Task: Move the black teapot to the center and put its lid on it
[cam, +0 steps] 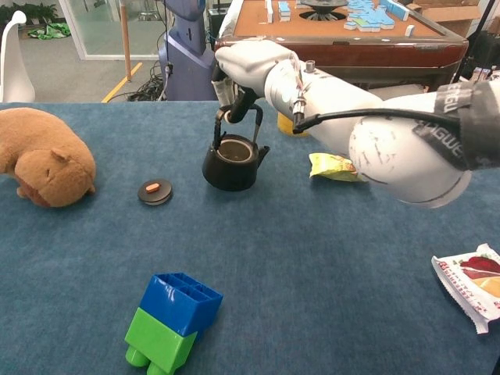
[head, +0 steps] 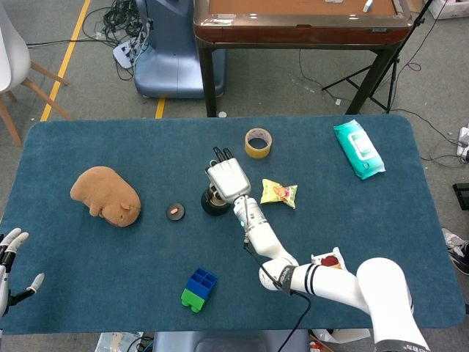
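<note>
The black teapot (head: pixel 213 204) (cam: pixel 231 162) is open-topped, with its spout toward the yellow packet. It hangs by its wire handle from my right hand (head: pixel 227 180) (cam: pixel 242 66), which grips the top of the handle. The pot is upright near the table's middle, at or just above the cloth; I cannot tell whether it touches. Its flat black lid (head: pixel 175 211) (cam: pixel 155 191), with an orange knob, lies on the cloth a short way to the pot's left. My left hand (head: pixel 9 260) hovers at the near left corner, fingers spread, holding nothing.
A brown plush animal (head: pixel 106 195) (cam: pixel 43 166) lies left of the lid. A blue-and-green block (head: pixel 198 289) (cam: pixel 172 320) sits near the front edge. A yellow snack packet (head: pixel 278 192) lies right of the pot, a tape roll (head: pixel 257 142) behind it, and a wipes pack (head: pixel 358 149) far right.
</note>
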Controlling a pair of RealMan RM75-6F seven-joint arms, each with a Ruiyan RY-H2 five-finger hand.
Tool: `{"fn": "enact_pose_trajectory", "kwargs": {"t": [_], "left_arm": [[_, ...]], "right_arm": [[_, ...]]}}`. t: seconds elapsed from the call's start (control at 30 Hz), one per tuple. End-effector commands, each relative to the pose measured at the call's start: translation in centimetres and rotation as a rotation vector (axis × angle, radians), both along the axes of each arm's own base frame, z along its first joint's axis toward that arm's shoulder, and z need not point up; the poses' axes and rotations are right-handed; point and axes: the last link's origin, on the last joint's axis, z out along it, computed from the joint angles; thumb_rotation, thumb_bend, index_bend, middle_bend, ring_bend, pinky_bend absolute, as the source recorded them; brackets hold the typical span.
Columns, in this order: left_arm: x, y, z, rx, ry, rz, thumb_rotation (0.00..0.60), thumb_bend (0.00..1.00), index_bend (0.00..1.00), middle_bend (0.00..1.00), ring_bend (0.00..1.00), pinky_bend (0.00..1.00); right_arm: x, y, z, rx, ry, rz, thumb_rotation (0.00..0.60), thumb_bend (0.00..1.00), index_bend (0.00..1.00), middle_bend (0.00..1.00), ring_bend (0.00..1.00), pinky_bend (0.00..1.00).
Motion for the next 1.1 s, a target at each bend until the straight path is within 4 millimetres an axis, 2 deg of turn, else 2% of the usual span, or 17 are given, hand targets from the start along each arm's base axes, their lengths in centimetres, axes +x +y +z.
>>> {"fn": "enact_pose_trajectory", "kwargs": {"t": [0.03,0.7,0.77,1.0,1.1], "left_arm": [[-0.1,-0.1,0.0,0.000,0.000,0.002,0.600,0.21,0.16,0.10,0.04,0.11],[-0.7,-0.3,-0.1,-0.001,-0.006,0.018,0.600,0.22,0.16,0.10,0.04,0.11],[-0.8,-0.4,-0.1,-0.002,-0.007,0.022,0.600,0.21,0.16,0.10,0.04,0.11],[-1.1,-0.5,0.0,0.002,-0.012,0.029,0.600,0.22,0.16,0.10,0.04,0.11],[-1.2,-0.6,0.0,0.003,-0.013,0.033,0.600,0.22,0.16,0.10,0.04,0.11]], "right_arm": [[0.6,-0.6,-0.7,-0.016,0.009,-0.025,0.600,0.42,0.67,0.42,0.10,0.14],[2.0,-2.1,-2.6,-0.043,0.062,-0.084,0.600,0.42,0.67,0.38,0.10,0.14],[2.0,-2.2,-2.8,-0.046,0.072,-0.087,0.600,0.42,0.64,0.36,0.10,0.14],[2.3,-2.3,-3.3,-0.041,0.085,-0.088,0.600,0.42,0.33,0.29,0.10,0.14],[2.5,-2.3,-3.4,-0.046,0.090,-0.089,0.600,0.37,0.21,0.24,0.08,0.14]]}}
